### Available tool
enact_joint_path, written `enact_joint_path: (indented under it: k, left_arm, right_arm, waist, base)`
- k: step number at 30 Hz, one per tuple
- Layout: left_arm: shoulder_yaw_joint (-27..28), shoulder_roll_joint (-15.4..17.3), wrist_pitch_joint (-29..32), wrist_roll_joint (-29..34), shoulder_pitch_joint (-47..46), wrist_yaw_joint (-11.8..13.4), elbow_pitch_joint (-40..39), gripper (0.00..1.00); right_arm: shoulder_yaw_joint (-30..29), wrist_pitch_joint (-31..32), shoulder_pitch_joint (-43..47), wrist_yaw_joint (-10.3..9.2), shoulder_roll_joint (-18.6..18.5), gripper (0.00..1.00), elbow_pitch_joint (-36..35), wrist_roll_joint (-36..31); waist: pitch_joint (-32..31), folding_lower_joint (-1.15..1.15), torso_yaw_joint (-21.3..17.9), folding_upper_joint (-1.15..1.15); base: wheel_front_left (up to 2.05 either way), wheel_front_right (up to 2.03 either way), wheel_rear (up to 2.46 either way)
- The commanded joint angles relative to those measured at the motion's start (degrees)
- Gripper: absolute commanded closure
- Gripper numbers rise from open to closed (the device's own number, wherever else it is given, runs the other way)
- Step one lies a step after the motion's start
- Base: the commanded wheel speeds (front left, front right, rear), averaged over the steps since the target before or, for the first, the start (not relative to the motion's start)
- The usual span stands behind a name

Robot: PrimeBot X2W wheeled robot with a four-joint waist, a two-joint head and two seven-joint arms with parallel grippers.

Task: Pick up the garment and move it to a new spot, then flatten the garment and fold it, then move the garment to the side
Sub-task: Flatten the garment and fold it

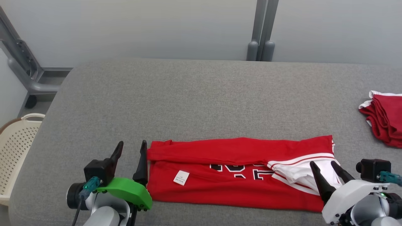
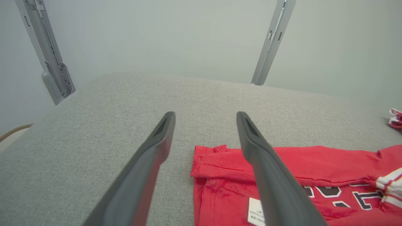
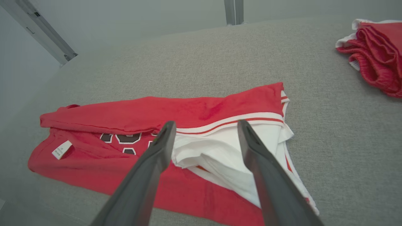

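The garment (image 1: 232, 171) is a red shirt with white striped trim, dark lettering and a small white tag, lying folded into a long strip on the grey surface near its front edge. Its far edge is folded over toward me. My left gripper (image 1: 131, 150) stands open just off the garment's left end, nothing between its fingers; in the left wrist view the garment (image 2: 314, 175) lies under and right of the right finger. My right gripper (image 1: 323, 166) stands open above the white sleeve at the garment's right end (image 3: 213, 150), holding nothing.
A second red and white folded cloth (image 1: 384, 117) lies at the far right of the grey padded surface (image 1: 188, 100). A cream perforated basket (image 1: 15, 147) stands off the left edge. Grey metal posts (image 1: 262, 31) rise behind the surface.
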Motion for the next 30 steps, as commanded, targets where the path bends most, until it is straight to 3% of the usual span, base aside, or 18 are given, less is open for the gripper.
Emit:
enact_joint_path:
  k: [1, 6, 12, 20, 25, 30]
  left_arm:
    - [0.64, -0.08, -0.24, 0.97, 0.96, 0.37, -0.57, 0.00]
    - [6.52, -1.39, -0.17, 5.27, 6.79, -0.51, -5.74, 0.00]
    - [14.09, -3.30, -0.18, 8.67, 12.58, -1.96, -8.94, 0.00]
    - [23.93, -7.44, -0.18, 13.64, 18.03, -8.67, -11.14, 0.00]
    - [26.12, -9.07, -0.19, 17.36, 19.62, -11.73, -9.30, 0.00]
    - [26.86, -9.77, -0.19, 20.25, 20.31, -12.79, -6.99, 0.00]
  right_arm:
    - [-0.19, -0.65, 0.58, -0.02, 0.41, 0.00, 0.28, -0.70]
    - [-0.70, -5.82, -0.26, -0.02, 4.11, 0.00, 2.68, -2.63]
    - [-2.80, -13.03, -2.19, -0.02, 6.04, 0.00, 6.48, -5.01]
    - [-2.26, -21.12, -4.91, -0.02, 6.43, 0.00, 13.39, -4.36]
    - [-1.16, -24.57, -5.08, -0.02, 6.41, 0.00, 16.15, -8.14]
    - [-0.20, -26.56, -3.85, -0.02, 6.42, 0.00, 16.21, -12.01]
  waist:
    - [-0.32, 0.00, 0.15, 0.00]
    - [-1.48, 0.00, 0.02, 0.00]
    - [-2.72, 0.00, 0.15, 0.00]
    - [-2.85, 0.00, 0.59, 0.00]
    - [-2.74, 0.00, 0.80, 0.00]
    - [-2.67, 0.00, 0.62, 0.00]
  base:
    - [0.00, 0.00, 0.00]
    - [0.00, 0.00, 0.00]
    - [0.00, 0.00, 0.00]
    - [0.00, 0.00, 0.00]
    - [0.00, 0.00, 0.00]
    - [0.00, 0.00, 0.00]
